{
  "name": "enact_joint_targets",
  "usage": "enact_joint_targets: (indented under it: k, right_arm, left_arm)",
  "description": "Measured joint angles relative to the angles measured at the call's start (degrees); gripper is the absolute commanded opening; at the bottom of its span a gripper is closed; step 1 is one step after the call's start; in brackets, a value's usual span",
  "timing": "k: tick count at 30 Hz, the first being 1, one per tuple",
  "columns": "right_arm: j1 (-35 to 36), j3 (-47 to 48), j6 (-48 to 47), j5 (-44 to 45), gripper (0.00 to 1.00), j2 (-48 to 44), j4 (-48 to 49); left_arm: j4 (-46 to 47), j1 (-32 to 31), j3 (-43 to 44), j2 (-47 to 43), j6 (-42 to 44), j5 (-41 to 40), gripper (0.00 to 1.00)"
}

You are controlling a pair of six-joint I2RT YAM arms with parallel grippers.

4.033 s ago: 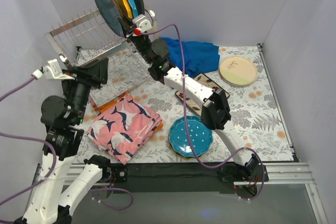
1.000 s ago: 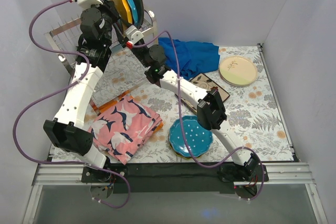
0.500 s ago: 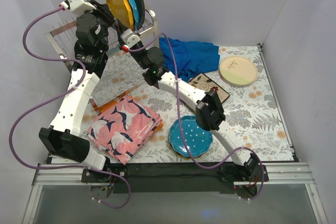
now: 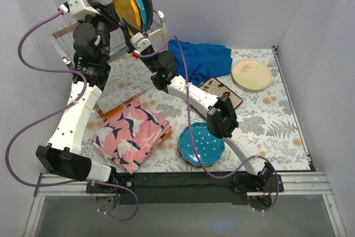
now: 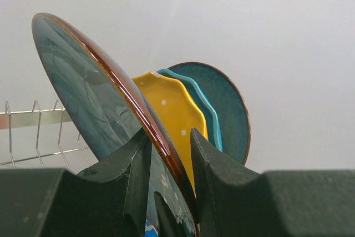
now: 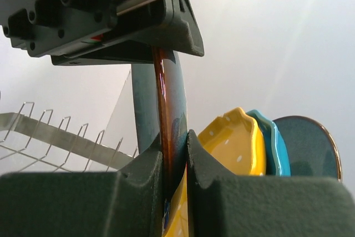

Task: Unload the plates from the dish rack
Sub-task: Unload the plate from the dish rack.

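Currently: dark teal plate, tilted, at the rack, upper left of the overhead frame. Left jaws and right jaws both closed narrow on its rim. Yellow plate and turquoise plate stand just behind.

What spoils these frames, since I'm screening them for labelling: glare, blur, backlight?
Top external: even light, sharp, soft shadows. Left wrist: washed-out backdrop, a bright glare streak along the glossy rim of the dark teal plate, near fingers dark and soft. Right wrist: flare at upper right, the same plate backlit, its edge glinting.
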Motion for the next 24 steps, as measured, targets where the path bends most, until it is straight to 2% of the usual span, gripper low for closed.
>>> enact_joint_targets:
  k: [12, 24]
  right_arm:
    - [0.6, 0.0, 0.4, -1.7, 0.01, -0.8, 2.2]
    - [1.9, -2.9, 7.8, -1.0, 0.01, -2.4, 2.3]
  left_arm:
    - [3.6, 0.0, -3.9, -4.5, 1.4, 3.1, 0.0]
    - [8.4, 0.0, -11.1, -9.7, 3.7, 5.4, 0.0]
